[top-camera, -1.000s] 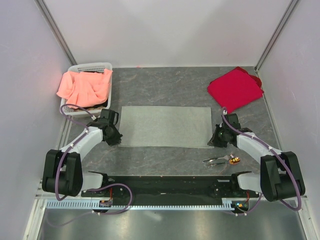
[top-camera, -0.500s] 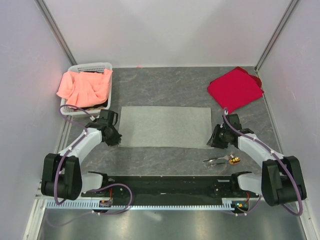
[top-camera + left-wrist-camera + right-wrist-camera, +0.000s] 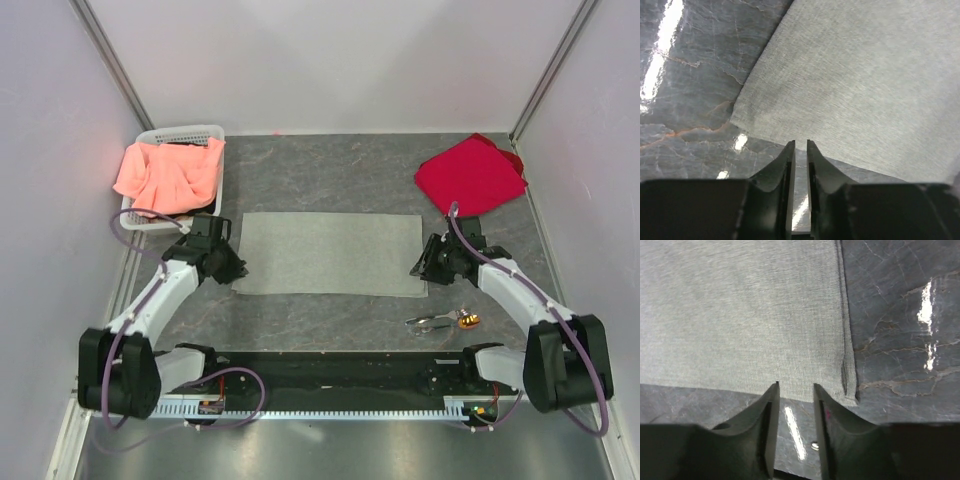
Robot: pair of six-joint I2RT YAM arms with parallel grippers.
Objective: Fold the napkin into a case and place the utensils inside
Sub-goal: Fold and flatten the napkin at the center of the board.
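The napkin (image 3: 330, 253) lies flat on the table as a grey-green rectangle. My left gripper (image 3: 236, 270) hovers at its near left corner, jaws a narrow gap apart with only table showing between them (image 3: 800, 143); the napkin (image 3: 850, 85) starts just beyond the fingertips. At the near right corner my right gripper (image 3: 416, 270) is open wider (image 3: 795, 385), empty, its tips at the napkin's (image 3: 740, 315) near edge beside the hemmed side. The utensils (image 3: 440, 321), silvery with an orange-brown end, lie on the table near the right arm.
A white basket (image 3: 185, 131) holding a salmon-orange cloth (image 3: 168, 175) stands at the back left. A bright red cloth (image 3: 470, 177) lies at the back right. Grey walls close in both sides, and the arms' base rail runs along the near edge.
Both grippers went from shut to open and let go of the napkin's near corners. Both wrists drew slightly up and back, and the napkin stays flat.
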